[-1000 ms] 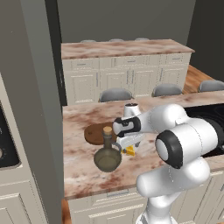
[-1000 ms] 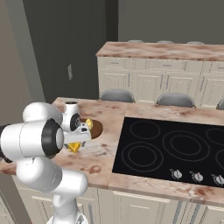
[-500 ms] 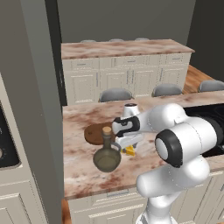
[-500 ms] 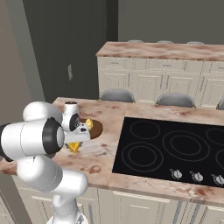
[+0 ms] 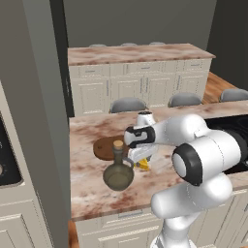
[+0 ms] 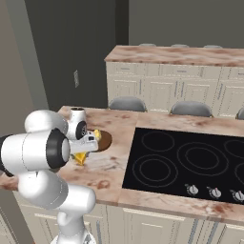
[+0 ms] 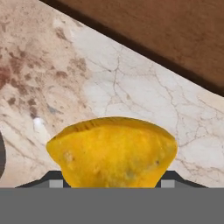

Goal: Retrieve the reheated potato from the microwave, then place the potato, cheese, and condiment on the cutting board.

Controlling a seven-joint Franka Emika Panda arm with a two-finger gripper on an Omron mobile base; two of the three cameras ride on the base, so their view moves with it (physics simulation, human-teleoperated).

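1. Little has shifted over the last second: the gripper (image 5: 141, 159) stays low over the marbled pink-brown worktop (image 5: 92, 181), and the bottle and board lie where they did.
2. Closest neighbour is the squat olive-green bottle with a tan cork stopper (image 5: 118, 170), standing upright just left of the gripper. The dark-brown wooden oval cutting board (image 5: 103, 147) lies just behind both, its edge also crossing the top of the hand view (image 7: 166, 30).
3. A black glass cooktop (image 6: 190, 159) fills the worktop's right part, well apart from the gripper.
4. Bent sharply at the elbow, the white arm reaches left and down, its wrist pointing at the worktop beside the board.
5. The angular yellow-orange cheese wedge (image 7: 113, 151) sits between the two fingertips (image 7: 54, 181), on or just above the worktop; whether they are clenched on it I cannot tell.
6. Counted: one bottle, one board, one cheese wedge, three grey stool seats (image 6: 127, 103) behind the worktop.
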